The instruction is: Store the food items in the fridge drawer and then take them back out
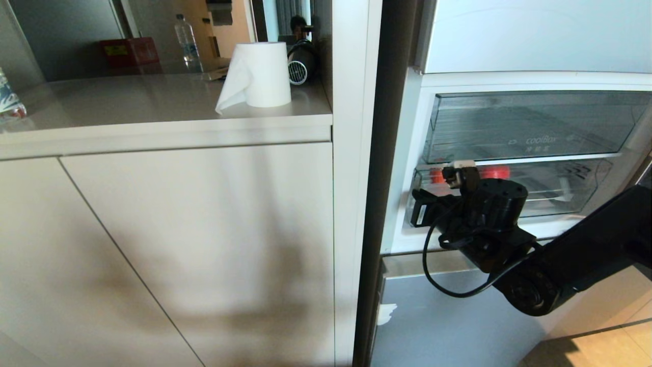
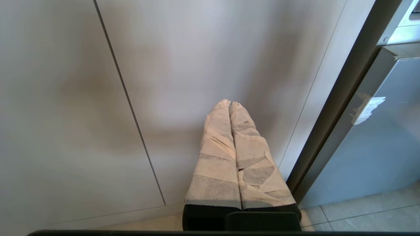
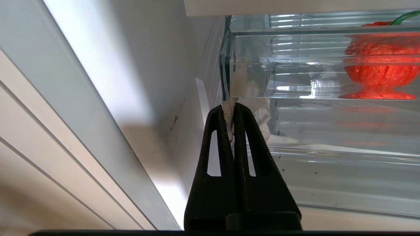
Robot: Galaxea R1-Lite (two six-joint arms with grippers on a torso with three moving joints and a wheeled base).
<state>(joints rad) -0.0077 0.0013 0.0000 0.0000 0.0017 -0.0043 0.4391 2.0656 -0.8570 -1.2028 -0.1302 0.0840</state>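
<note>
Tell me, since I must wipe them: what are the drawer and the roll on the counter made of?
The drawer looks like clear, glossy hard plastic: the orange fruit shows through its wall, and its ribs catch highlights. The roll looks like soft matte white paper, with a loose sheet hanging down.

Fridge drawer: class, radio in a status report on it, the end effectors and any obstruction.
Right end effector shut at fridge drawer front corner. Left end effector shut, idle by cabinet door. Orange-red fruit inside drawer. Nothing obstructing.

Pale beige flat-fronted cabinet doors (image 1: 178,244) carry soft shadows. A white paper roll (image 1: 260,74) stands on the beige surface (image 1: 127,102) above. Warm light falls on the tiled floor (image 1: 606,346).
</note>
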